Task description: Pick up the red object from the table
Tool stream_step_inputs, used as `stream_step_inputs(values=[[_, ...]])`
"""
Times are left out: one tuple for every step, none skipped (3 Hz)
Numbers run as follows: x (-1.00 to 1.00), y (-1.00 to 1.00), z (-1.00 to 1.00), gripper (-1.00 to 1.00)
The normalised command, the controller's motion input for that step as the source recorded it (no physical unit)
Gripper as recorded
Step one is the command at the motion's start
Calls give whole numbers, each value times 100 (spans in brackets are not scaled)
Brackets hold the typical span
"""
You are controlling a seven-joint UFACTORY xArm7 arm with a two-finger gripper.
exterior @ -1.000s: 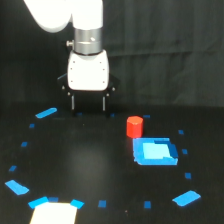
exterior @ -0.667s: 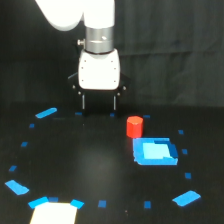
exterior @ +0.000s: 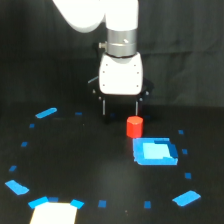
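Observation:
The red object (exterior: 134,127) is a small red-orange cylinder standing upright on the black table (exterior: 90,170). My gripper (exterior: 121,109) hangs from the white arm just behind and slightly to the exterior view's left of the cylinder. Its two dark fingers (exterior: 104,107) point down and stand apart, open, with nothing between them. The cylinder sits near the finger on the exterior view's right, outside the gap. I cannot tell how far the fingertips are above the table.
A blue square patch (exterior: 155,151) lies right beside the cylinder, toward the front and the exterior view's right. Small blue tape pieces (exterior: 46,113) ring the table. A pale rectangle (exterior: 55,213) lies at the front left.
The arm has travelled toward the exterior view's right, bringing the open gripper from left of the cylinder to just behind it. The cylinder has stayed in place.

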Motion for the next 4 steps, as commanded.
stream_step_inputs(values=[[53,-100,-72,43],[-79,-36,-50,-73],[38,88,-15,-100],[26,83,-19,-100]])
